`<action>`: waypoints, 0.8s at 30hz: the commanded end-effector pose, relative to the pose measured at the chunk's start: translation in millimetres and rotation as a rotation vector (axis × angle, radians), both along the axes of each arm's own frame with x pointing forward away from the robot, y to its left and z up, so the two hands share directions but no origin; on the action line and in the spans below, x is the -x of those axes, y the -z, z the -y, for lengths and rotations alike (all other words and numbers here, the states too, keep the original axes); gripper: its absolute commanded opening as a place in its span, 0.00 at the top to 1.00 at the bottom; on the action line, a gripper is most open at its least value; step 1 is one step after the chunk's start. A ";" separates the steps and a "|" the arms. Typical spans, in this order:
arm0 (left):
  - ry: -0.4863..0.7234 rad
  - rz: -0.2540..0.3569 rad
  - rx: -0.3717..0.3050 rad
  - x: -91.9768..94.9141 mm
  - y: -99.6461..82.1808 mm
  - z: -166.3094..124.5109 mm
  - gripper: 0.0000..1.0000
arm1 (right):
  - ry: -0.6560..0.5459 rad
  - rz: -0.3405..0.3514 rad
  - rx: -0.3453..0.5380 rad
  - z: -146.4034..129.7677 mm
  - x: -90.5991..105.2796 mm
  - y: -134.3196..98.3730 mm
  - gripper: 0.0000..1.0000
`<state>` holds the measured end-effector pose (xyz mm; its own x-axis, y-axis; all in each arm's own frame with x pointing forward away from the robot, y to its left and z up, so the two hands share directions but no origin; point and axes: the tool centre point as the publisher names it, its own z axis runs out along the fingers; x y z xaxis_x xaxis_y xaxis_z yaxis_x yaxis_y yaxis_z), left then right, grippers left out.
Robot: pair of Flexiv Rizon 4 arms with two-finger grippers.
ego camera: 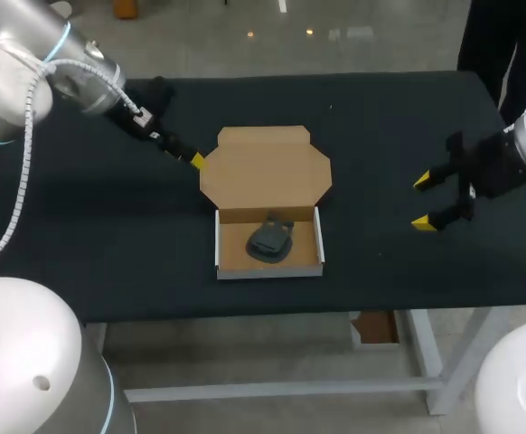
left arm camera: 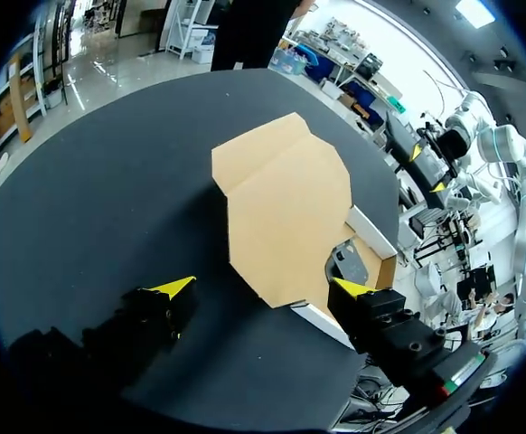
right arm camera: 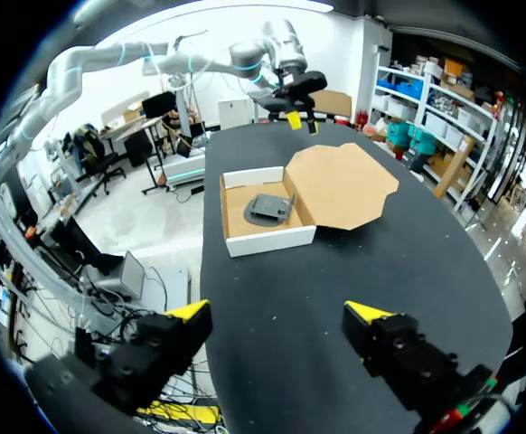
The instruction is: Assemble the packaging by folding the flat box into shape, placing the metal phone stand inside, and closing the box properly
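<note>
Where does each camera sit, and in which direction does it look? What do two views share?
Head view: above and behind the robot, looking down on the table; left gripper beside the lid, right gripper apart from the box, each from its own side.
Left wrist view: on the left wrist, looking past its open fingers over the lid toward the right gripper.
Right wrist view: on the right wrist, facing the box, left gripper beyond.
Shared: both wrist views show the phone stand inside the box.

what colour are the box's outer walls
White, against the brown cardboard inside; the right wrist view shows the box best.
</note>
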<state>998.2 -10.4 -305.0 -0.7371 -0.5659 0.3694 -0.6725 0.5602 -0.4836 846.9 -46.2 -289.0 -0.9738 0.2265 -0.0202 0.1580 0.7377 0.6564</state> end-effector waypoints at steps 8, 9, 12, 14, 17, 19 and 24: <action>0.100 -0.102 0.127 -26.0 14.7 -0.5 0.00 | -0.003 0.000 -0.004 1.3 0.4 -0.7 0.00; 0.093 -0.115 0.138 -26.4 15.3 -0.2 0.00 | -0.003 0.000 -0.004 1.3 0.4 -0.7 0.00; 0.084 -0.134 0.148 -26.7 15.7 0.3 0.00 | -0.003 0.000 -0.004 1.3 0.4 -0.7 0.00; 0.084 -0.134 0.148 -26.7 15.7 0.3 0.00 | -0.003 0.000 -0.004 1.3 0.4 -0.7 0.00; 0.084 -0.134 0.148 -26.7 15.7 0.3 0.00 | -0.003 0.000 -0.004 1.3 0.4 -0.7 0.00; 0.084 -0.134 0.148 -26.7 15.7 0.3 0.00 | -0.003 0.000 -0.004 1.3 0.4 -0.7 0.00; 0.080 -0.149 0.171 -18.4 22.3 -6.9 0.00 | -0.003 0.000 -0.004 1.3 0.4 -0.7 0.00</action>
<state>1016.1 -9.7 -323.9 -0.7157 -0.4344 0.5469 -0.6912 0.5528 -0.4655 846.9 -46.2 -289.0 -0.9738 0.2265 -0.0203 0.1579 0.7377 0.6564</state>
